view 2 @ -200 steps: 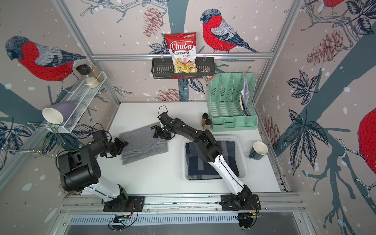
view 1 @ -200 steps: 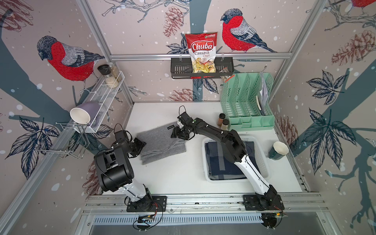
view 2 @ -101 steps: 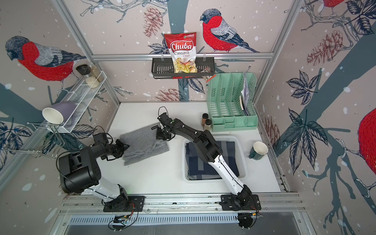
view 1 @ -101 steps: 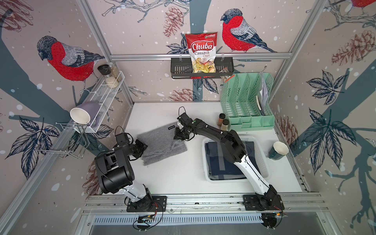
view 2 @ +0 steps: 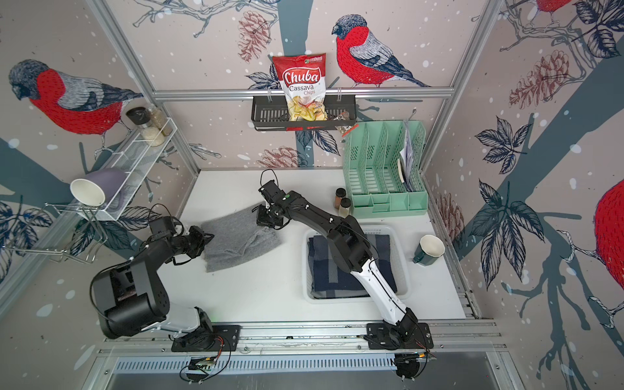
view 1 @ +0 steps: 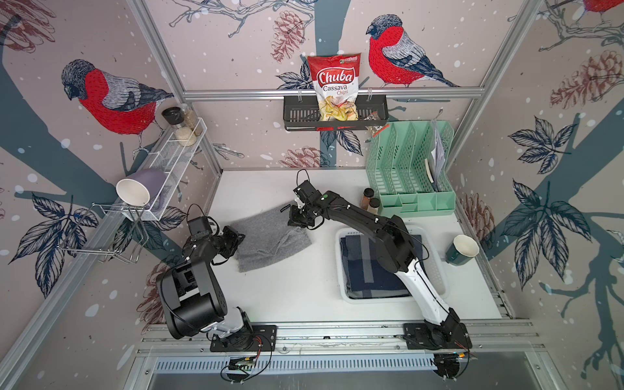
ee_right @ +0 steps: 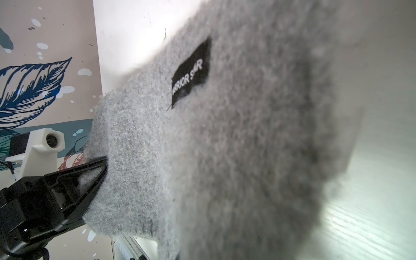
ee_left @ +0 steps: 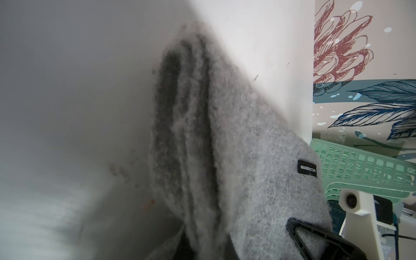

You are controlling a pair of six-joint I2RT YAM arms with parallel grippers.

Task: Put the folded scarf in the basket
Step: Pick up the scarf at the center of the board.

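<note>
The folded grey scarf (view 1: 270, 241) (view 2: 238, 244) is being lifted off the white table, left of centre. My left gripper (view 1: 238, 240) (view 2: 206, 240) is shut on its left edge. My right gripper (view 1: 297, 223) (view 2: 266, 222) is shut on its far right corner, where the cloth bunches up. The white basket (view 1: 371, 300) (view 2: 337, 299) stands to the right, under the right arm. In both wrist views the grey scarf (ee_left: 247, 180) (ee_right: 225, 135) fills much of the frame. A black label (ee_right: 191, 72) shows on it.
A folded navy cloth (view 1: 368, 270) lies in the basket. A mint-green file organiser (view 1: 408, 175) and two spice jars (view 1: 369, 199) stand at the back right, and a dark green cup (view 1: 462, 250) at the far right. A black rack (view 1: 334, 116) holds a chips bag.
Both grippers have closed on the scarf, the left on its left edge and the right on its far right corner. The cloth has bunched slightly at the right gripper.
</note>
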